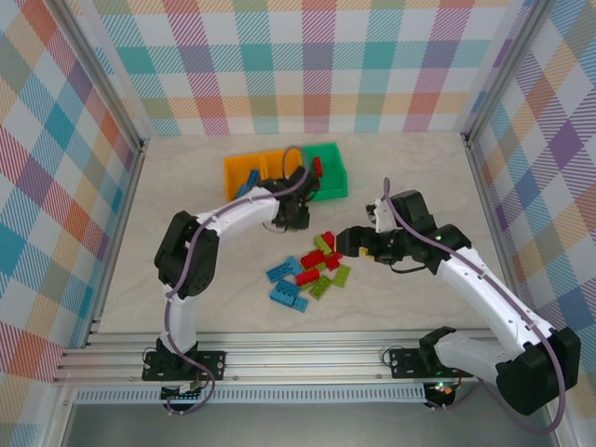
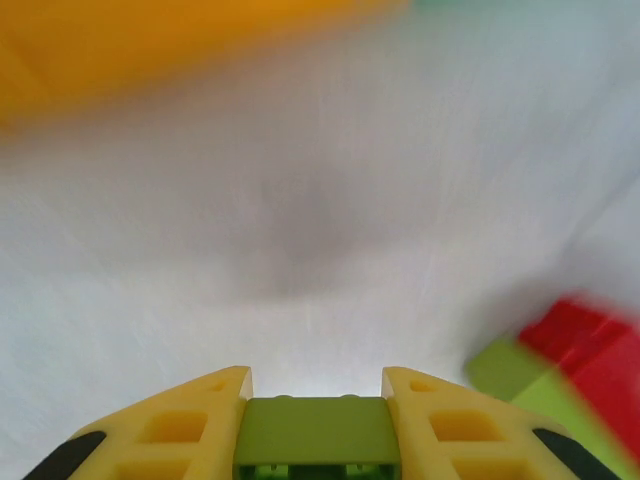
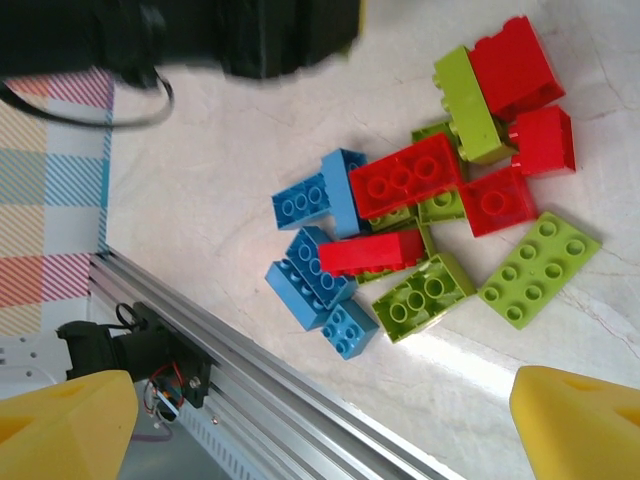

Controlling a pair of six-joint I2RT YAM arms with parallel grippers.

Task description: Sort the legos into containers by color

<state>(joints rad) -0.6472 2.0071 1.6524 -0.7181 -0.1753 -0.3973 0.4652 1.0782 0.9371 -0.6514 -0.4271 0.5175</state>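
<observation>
Yellow plastic fingers (image 2: 190, 435) of the left gripper (image 2: 315, 395) are pinching a lime green brick (image 2: 315, 432) between them. The jaws are standing narrow, and the brick's smooth side is filling the gap from pad to pad, with two low studs showing along its upper edge. The fingers are moulded with hollow, ribbed pockets and dark outer ends. Below them the pale, marble-veined table (image 2: 300, 220) is lying blurred, with a soft orange wall (image 2: 150, 40) running along the top of that wrist view. From above, this gripper is hanging just in front of the containers (image 1: 244, 170) at the far middle of the table. They are glossy open rectangular bins joined in a row, orange on the left and a green bin (image 1: 331, 177) on the right. The right gripper (image 3: 320, 425) is standing wide with nothing between its blunt yellow tips, hovering over the loose legos (image 3: 420, 215). The legos are lying in a heap on the table between the two arms, nearer than the bins. They are shiny studded bricks in red, blue and lime, some flat and long, some short and blocky, several tipped on their sides or overlapping. One flat lime plate (image 3: 538, 268) is lying stud-up at the heap's edge. A ridged aluminium rail (image 3: 250, 395) is crossing the near edge.
</observation>
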